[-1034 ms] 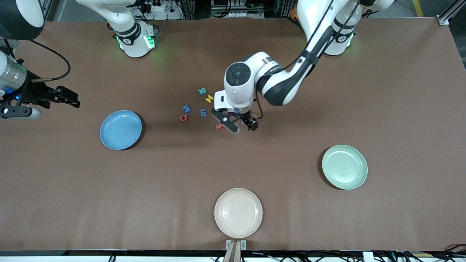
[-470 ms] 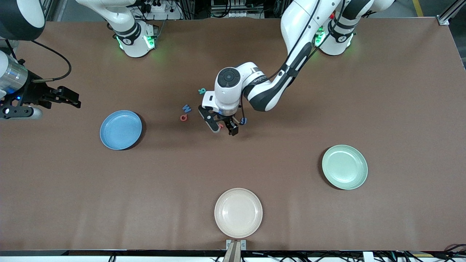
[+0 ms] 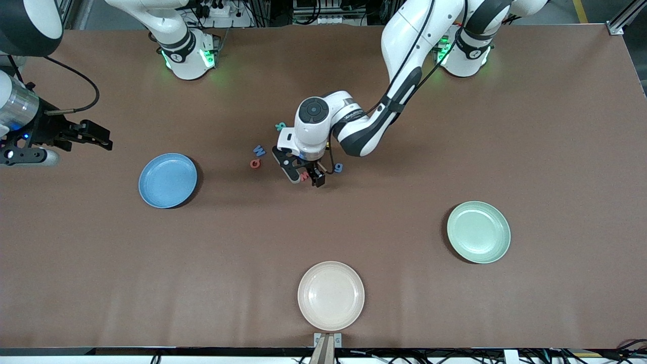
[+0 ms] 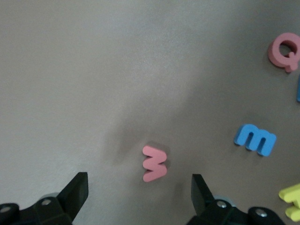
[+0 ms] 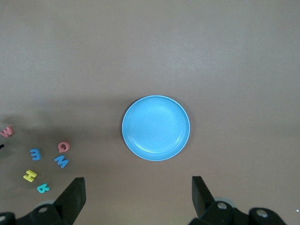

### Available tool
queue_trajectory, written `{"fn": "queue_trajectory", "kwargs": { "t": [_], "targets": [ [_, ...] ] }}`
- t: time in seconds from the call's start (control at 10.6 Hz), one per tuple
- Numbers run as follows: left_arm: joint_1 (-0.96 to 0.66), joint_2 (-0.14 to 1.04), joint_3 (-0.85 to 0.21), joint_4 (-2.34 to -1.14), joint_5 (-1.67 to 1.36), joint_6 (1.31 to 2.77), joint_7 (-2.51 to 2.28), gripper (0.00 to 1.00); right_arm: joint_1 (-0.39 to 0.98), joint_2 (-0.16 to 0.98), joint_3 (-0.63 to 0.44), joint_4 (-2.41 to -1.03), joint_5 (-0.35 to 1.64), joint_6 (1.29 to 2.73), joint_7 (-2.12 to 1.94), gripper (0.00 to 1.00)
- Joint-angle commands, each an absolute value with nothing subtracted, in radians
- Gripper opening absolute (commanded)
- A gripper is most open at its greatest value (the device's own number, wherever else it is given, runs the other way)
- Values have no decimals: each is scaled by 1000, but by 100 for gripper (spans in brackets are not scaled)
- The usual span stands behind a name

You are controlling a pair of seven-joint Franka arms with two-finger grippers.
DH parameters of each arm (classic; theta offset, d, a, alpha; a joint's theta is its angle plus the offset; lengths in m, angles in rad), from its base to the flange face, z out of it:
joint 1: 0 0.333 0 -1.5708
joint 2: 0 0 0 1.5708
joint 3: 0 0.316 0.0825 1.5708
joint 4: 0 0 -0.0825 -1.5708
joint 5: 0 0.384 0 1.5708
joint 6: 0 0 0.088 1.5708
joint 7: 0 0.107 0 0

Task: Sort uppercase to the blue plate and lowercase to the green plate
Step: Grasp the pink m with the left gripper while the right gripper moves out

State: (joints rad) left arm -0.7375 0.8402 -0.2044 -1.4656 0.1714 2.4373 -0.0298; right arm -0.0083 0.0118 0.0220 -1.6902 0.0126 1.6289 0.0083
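My left gripper (image 3: pixel 304 177) is open and low over the red w (image 4: pixel 154 163), which lies flat on the table between its fingers (image 4: pixel 77 192) without touching them. Beside it lie a blue g (image 3: pixel 338 167), a red Q (image 3: pixel 256 163), a blue W (image 3: pixel 259 150) and a teal R (image 3: pixel 280 125). The left arm hides the yellow H from the front camera; it shows in the right wrist view (image 5: pixel 30 176). The blue plate (image 3: pixel 168 180) sits toward the right arm's end, the green plate (image 3: pixel 478 231) toward the left arm's end. My right gripper (image 3: pixel 107 140) waits open beside the blue plate.
A cream plate (image 3: pixel 330 296) sits near the table's front edge, nearer the front camera than the letters. A blue m-shaped letter (image 4: pixel 255 138) lies close to the red w. Both plates hold nothing.
The left arm has swung toward the right arm's end and come down, so its open gripper now straddles the red w. The right arm has not moved.
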Motion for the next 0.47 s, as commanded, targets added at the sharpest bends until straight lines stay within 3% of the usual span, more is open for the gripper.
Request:
{"fn": "queue_trajectory", "kwargs": {
  "t": [0.0,0.19,0.38],
  "targets": [
    [-750,862,-195,-1428,196,2451,-89,92,-3,9,31,-1712,20,1643,20,100],
    [-761,882,-195,-1428,196,2482,-95,83,3,9,31,-1752,21,1689,21,100],
    [-776,896,-186,-1428,198,2500,-126,82,2,11,29,-1798,21,1738,21,100]
  ]
}}
